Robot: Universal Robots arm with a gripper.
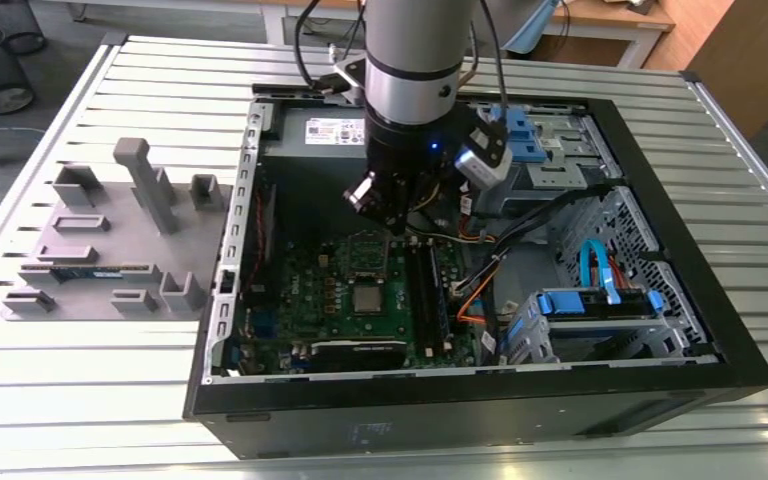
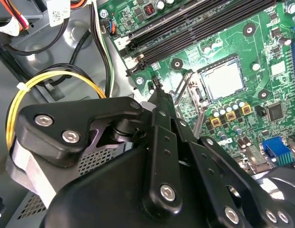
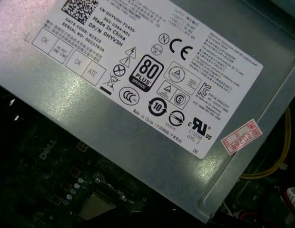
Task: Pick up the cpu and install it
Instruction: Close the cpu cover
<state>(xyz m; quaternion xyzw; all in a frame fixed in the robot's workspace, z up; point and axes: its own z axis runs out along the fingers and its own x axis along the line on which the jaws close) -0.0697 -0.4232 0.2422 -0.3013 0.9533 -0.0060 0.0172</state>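
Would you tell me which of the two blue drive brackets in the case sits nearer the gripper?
The upper blue bracket in the exterior view, right beside the arm above the gripper; the lower blue bracket sits farther off.

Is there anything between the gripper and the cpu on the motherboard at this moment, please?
The socket's raised metal frame stands between them. The cpu lies in its socket on the motherboard, its silver top uncovered, and the gripper hangs above the board. In the second wrist view the cpu shows past the gripper's linkage.

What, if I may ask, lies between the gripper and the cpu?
In the second wrist view, the socket's raised metal frame stands between the gripper and the cpu, over green motherboard.
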